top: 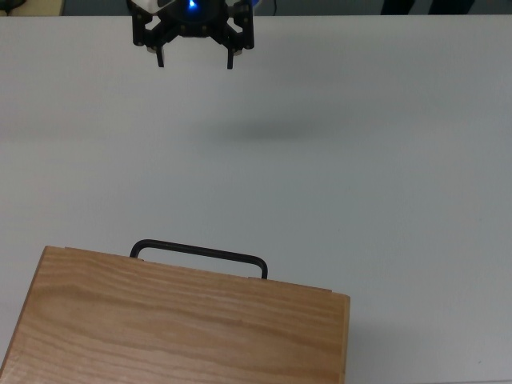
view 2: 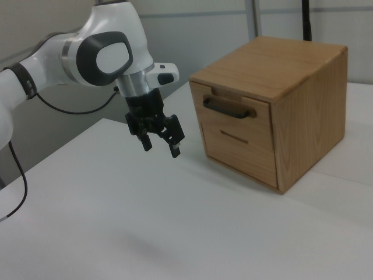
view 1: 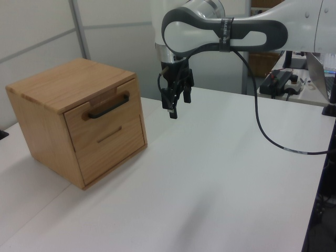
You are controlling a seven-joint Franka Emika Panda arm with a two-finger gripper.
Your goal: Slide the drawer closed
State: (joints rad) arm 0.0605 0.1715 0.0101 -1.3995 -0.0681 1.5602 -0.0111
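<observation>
White table, seemingly pale partition walls

Light wood drawer, black bar handle, flush in cabinet.

Light, honey-toned wood with a wavy grain is seen on the cabinet, drawer front included. The handle is black. The arm is done in white with grey joints, the gripper black. The table is plain white.
</observation>
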